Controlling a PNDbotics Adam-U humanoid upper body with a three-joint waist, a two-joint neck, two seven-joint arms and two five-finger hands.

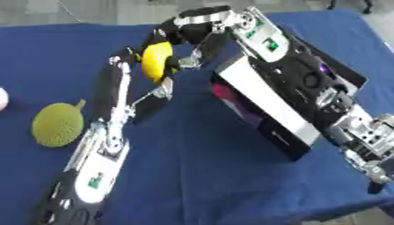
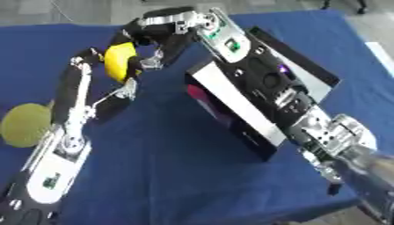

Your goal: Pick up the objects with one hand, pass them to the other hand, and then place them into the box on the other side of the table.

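Two black robot arms meet above one box (image 1: pixel 265 110), left hand (image 1: pixel 127 59) and right hand (image 1: pixel 188 33) both curled round one yellow fruit (image 1: pixel 156 59); one green fruit (image 1: pixel 58 124) lies left, box interior largely hidden.

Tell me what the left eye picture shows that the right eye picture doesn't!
Only the left eye view shows a small pale round thing at the left edge and the green bumpy fruit whole with its stem. Only the right eye view shows a white strip at the right edge. Both show the yellow fruit between the left hand and the right hand, and the box on the blue table.
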